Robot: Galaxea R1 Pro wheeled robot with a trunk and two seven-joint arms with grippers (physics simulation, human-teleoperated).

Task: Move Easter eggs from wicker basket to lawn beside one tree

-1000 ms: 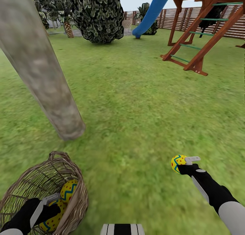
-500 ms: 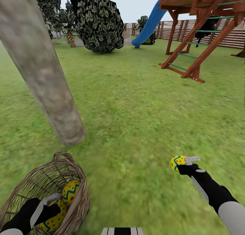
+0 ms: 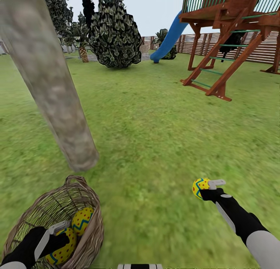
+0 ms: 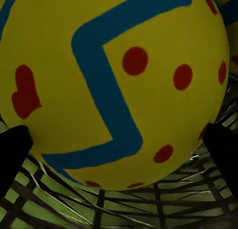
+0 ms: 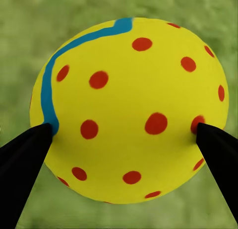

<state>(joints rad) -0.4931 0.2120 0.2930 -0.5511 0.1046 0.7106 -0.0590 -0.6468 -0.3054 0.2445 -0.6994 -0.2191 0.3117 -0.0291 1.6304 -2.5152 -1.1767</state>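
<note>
- The right gripper (image 3: 206,185) has its fingers (image 5: 22,159) clamped on one Easter egg (image 3: 200,188), held above the lawn (image 3: 155,117).
- The left gripper (image 3: 62,232) reaches into the wicker basket (image 3: 91,206), its fingers (image 4: 12,149) pinching a second egg (image 4: 114,80); a third egg (image 3: 83,220) lies touching it.
- The basket sits just beside the tree (image 3: 50,86) trunk.

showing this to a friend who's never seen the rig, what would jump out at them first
Probably the bright yellow Easter egg held out over the lawn in the right gripper. Next, the thick grey tree trunk at the left, with the wicker basket at its foot, where the left gripper closes on one of two eggs inside.
</note>
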